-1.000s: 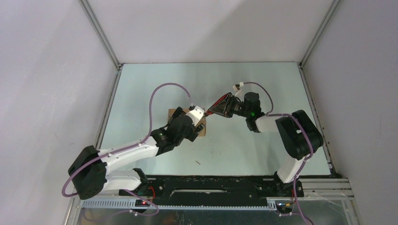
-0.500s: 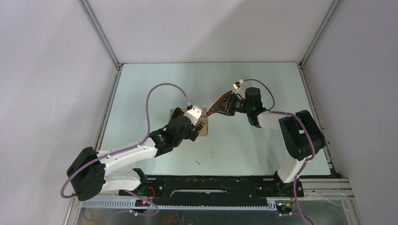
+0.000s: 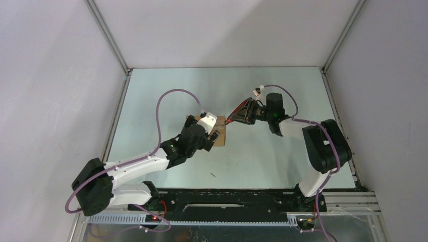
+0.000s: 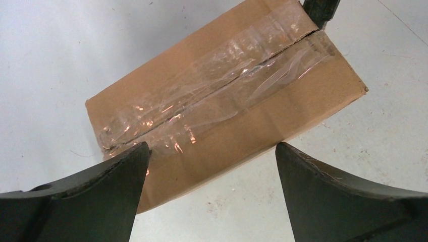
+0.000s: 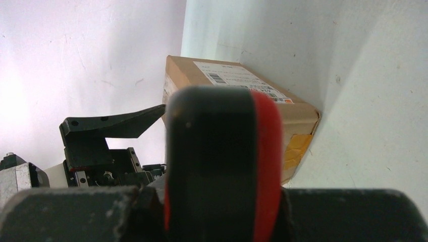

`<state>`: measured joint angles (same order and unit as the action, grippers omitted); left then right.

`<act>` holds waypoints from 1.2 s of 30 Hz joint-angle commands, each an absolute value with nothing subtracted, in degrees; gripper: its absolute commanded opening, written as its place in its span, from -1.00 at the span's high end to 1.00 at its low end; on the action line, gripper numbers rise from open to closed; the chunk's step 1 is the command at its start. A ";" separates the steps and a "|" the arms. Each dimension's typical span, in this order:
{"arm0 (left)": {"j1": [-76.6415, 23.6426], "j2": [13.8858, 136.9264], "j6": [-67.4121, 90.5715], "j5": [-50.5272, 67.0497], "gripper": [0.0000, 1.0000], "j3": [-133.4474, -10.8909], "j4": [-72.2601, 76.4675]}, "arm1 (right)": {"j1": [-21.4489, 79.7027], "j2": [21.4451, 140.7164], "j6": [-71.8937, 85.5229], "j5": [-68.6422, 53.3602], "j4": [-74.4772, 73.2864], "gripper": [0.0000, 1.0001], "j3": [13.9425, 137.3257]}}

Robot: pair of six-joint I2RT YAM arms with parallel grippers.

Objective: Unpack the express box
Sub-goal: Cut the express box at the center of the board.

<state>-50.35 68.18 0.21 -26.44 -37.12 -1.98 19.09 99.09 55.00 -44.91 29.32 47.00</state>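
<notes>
top external view shows us the express box (image 3: 222,122) lying on the pale table (image 3: 262,156), partly hidden under the left gripper (image 3: 213,135). that gripper hangs over the box with its jaws spread wide. in the left wrist view its two dark fingers (image 4: 101,186) stand far apart: one overlaps the box's near corner, and the other sits off the box's near long edge, over bare table. we cannot tell whether either finger touches the cardboard. the box (image 4: 227,106) lies flat with its taped face up and its flaps closed, and clear tape (image 4: 202,96) is wrinkled along the middle seam.

just off the box's far right corner we find the right gripper (image 3: 241,112). it is pinched tight on the utility knife (image 3: 232,118), a red-and-black tool whose tip points at the box. in the left wrist view a dark tip (image 4: 318,10) meets the far end of the seam at the box's edge. the right wrist view looks along the knife (image 5: 222,166), with its rounded black-and-red back, toward the box (image 5: 184,68). the side of the box carries a white printed label (image 5: 237,80), and one left finger (image 5: 113,123) pokes out just beside the box.
</notes>
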 commanded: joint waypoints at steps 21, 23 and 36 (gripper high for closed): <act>-46.56 69.06 -22.19 4.46 -0.99 -43.61 -6.22 | 23.20 96.98 41.04 -44.41 17.41 1.00 45.97; -46.27 69.69 -24.36 4.69 -0.99 -44.37 -5.68 | 23.44 97.43 40.97 -45.12 17.89 1.00 45.97; -44.74 77.05 -30.05 17.65 -0.96 -52.20 -16.04 | 24.20 97.43 41.17 -46.36 18.56 1.00 45.97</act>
